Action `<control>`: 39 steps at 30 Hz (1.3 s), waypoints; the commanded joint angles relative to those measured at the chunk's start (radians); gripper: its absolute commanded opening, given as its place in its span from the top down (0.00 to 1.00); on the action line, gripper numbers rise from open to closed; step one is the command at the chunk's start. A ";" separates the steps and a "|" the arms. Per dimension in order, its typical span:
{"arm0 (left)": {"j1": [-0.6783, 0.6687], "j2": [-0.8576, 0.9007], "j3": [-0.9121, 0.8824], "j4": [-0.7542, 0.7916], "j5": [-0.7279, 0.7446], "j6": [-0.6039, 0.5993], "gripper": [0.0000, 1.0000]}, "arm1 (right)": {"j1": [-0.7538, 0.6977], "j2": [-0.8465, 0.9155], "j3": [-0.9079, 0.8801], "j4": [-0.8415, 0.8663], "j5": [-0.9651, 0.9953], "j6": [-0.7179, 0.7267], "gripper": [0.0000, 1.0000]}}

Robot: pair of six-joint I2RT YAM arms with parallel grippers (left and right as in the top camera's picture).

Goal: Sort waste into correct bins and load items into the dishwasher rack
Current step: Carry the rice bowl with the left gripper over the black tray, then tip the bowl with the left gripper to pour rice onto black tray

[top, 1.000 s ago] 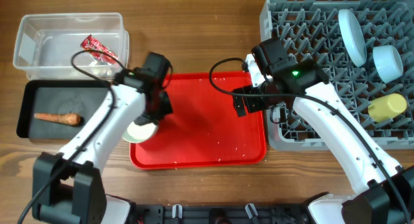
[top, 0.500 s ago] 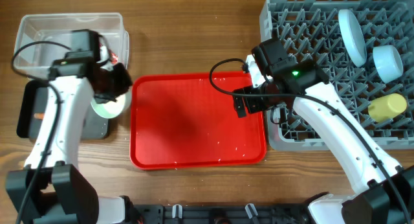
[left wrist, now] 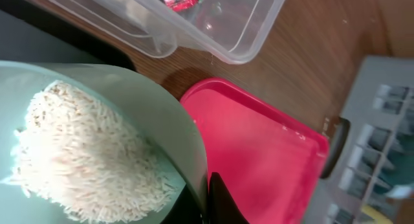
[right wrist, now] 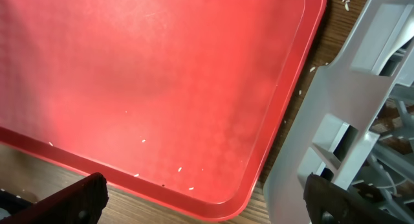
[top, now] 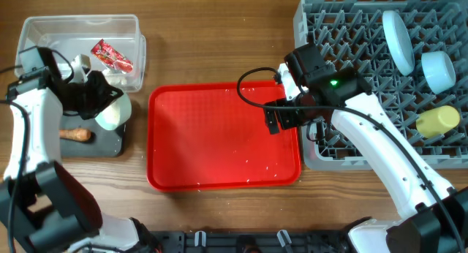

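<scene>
Seen from above, the left gripper point(top: 95, 99) is closed on the rim of a pale blue bowl point(top: 112, 112), which it holds tilted over the right end of the black tray point(top: 106, 142). The left wrist view shows a heap of white rice point(left wrist: 84, 160) inside the bowl. An orange carrot piece point(top: 76, 134) lies on the black tray just beside the bowl. Behind that, the clear tub point(top: 73, 23) holds a red-and-white wrapper point(top: 111, 54). A red serving tray point(top: 219, 143) sits in the middle of the table, with a few loose rice grains point(right wrist: 181, 170) scattered on it. The right gripper point(top: 281, 120) hovers over the red tray's right edge, its fingers point(right wrist: 81, 198) spread wide and holding nothing. At the right, the grey dishwasher rack point(top: 344, 34) carries a plate point(top: 398, 41), a second bowl point(top: 439, 69) and a yellow cup point(top: 437, 120).
</scene>
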State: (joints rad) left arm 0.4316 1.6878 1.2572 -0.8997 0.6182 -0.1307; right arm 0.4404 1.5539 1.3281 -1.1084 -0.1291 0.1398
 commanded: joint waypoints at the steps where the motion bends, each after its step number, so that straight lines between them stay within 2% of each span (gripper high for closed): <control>1: 0.066 0.049 0.016 -0.025 0.241 0.164 0.96 | -0.003 0.000 -0.013 -0.004 0.018 0.021 0.00; 6: 0.156 0.093 -0.005 -0.098 0.467 0.380 0.96 | -0.003 0.000 -0.013 -0.004 0.018 0.021 0.01; 15: 0.288 0.098 -0.143 -0.095 0.724 0.599 0.96 | -0.003 0.000 -0.013 -0.012 0.018 0.025 0.00; 21: 0.332 0.098 -0.208 -0.038 0.751 0.599 0.96 | -0.003 0.000 -0.013 -0.021 0.018 0.028 0.01; 34: 0.335 0.098 -0.210 -0.036 0.755 0.592 0.96 | -0.003 0.000 -0.013 -0.022 0.018 0.027 0.00; 36: 0.335 0.098 -0.210 -0.036 0.754 0.526 0.96 | -0.003 0.000 -0.013 -0.023 0.018 0.027 0.00; 39: 0.352 0.098 -0.210 -0.031 0.750 0.509 0.96 | -0.003 0.000 -0.013 -0.022 0.018 0.027 0.01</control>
State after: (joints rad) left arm 0.7609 1.7779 1.0531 -0.9379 1.3342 0.4129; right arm 0.4404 1.5539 1.3281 -1.1294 -0.1287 0.1570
